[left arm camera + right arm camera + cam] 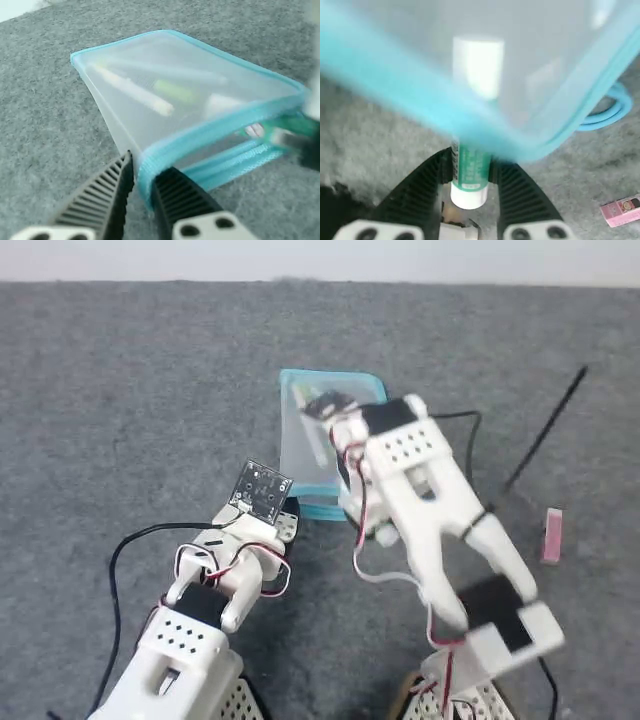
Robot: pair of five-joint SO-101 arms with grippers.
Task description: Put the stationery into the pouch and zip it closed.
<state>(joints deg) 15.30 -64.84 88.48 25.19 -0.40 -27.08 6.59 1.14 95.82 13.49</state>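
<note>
Teal-edged translucent pouch (165, 85) blurs its contents: a white pen (134, 91) and a green piece (174, 91) show, the rest is unclear. The left gripper (144, 171) pinches its rim corner. The right gripper (471, 162) clamps a green-and-white tube (470, 182), whose tip beyond the jaws shows blurred through the pouch. A pink eraser (620, 207) lies well aside on open grey felt (120, 390).

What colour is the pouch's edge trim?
Turquoise trim around a frosted clear pouch; it shows best in the left wrist view.
</note>
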